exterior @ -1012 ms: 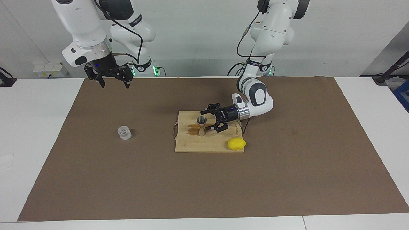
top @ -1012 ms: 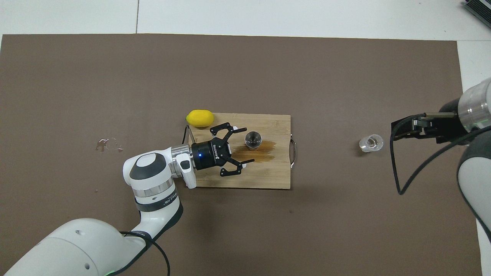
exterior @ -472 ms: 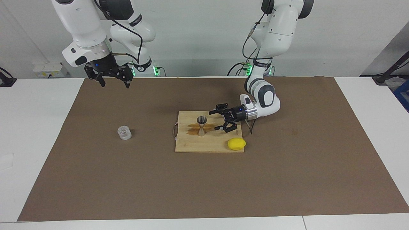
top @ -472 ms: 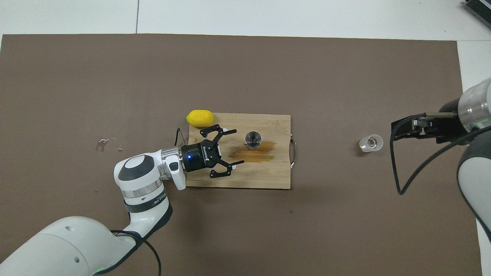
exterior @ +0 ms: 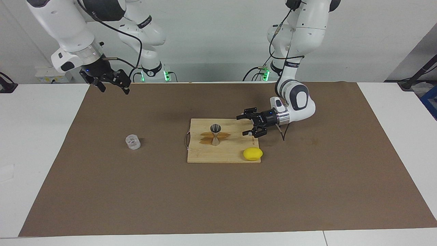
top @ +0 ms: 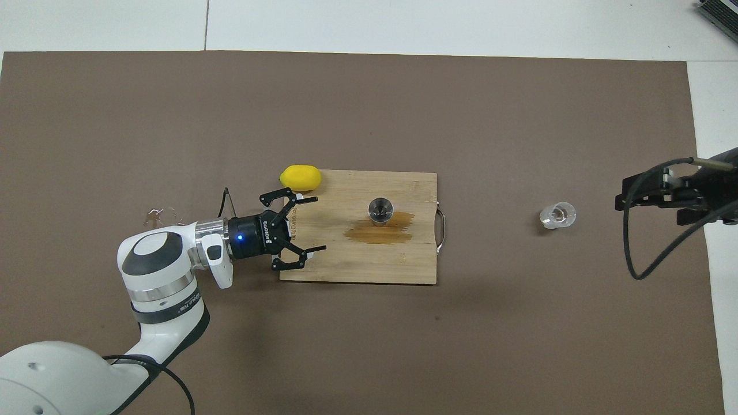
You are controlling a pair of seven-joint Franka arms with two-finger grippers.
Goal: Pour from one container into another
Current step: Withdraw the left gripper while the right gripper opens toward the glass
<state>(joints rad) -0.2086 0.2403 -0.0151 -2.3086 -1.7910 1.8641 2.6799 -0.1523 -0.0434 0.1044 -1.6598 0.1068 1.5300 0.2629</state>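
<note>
Clear cup (exterior: 132,142) stands upright on the brown mat (exterior: 136,191), toward the right arm's end of the surface, with bare mat all round it. Above the mat's edge on that side, the right pincer (exterior: 111,87) hangs high, fingers apart, holding nothing and well apart from the cup.

On the wooden board (exterior: 205,155) the steel jigger (exterior: 215,134) stands upright, in a brown spill stain (exterior: 207,136). Over the board's edge toward the left arm's end, the left pincer (exterior: 248,126) lies level with its fingers spread wide and empty, pointing at the jigger, a stretch of bare board between them. Just beside that pincer, at the board's corner farther from the robots, sits a yellow lemon (exterior: 253,154). Between board and cup runs a broad open strip of mat.
</note>
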